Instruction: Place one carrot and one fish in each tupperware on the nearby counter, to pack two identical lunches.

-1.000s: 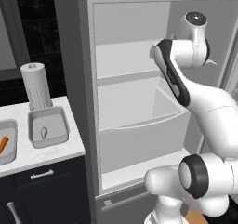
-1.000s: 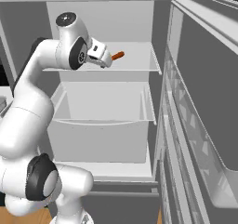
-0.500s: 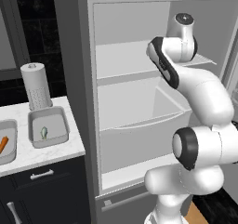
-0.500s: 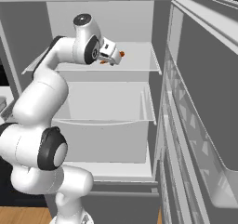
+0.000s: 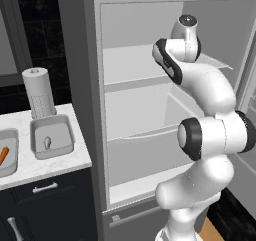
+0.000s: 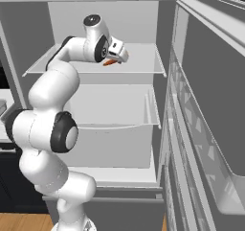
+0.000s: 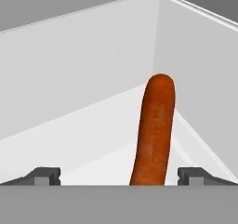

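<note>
A: Where was the gripper (image 6: 119, 55) seen?

B: It was seen far up in the open fridge (image 6: 143, 28), over the top shelf (image 6: 143, 67). A second before, it was held more to the left of that shelf. By now it had been swung in toward the carrot (image 7: 155, 130).

A: How were the jaws set?

B: They were spread wide. Nothing was held yet. In the hand view, the carrot was seen lying between the two finger tips (image 7: 44, 175), with its round end pointed away toward the far corner of the fridge.

A: What was meant by that move?

B: The carrot was likely being lined up for a grab. The jaws would still need to be pushed a little further on and then closed.

A: And what was seen on the tabletop (image 5: 55, 162)?

B: It was just to the left of the fridge. A small fish (image 5: 47, 143) was seen lying in the nearer tupperware (image 5: 52, 136). Another carrot (image 5: 3, 156) was seen in the tupperware at the left edge (image 5: 11, 157). So one carrot and one fish were probably still needed.
</note>
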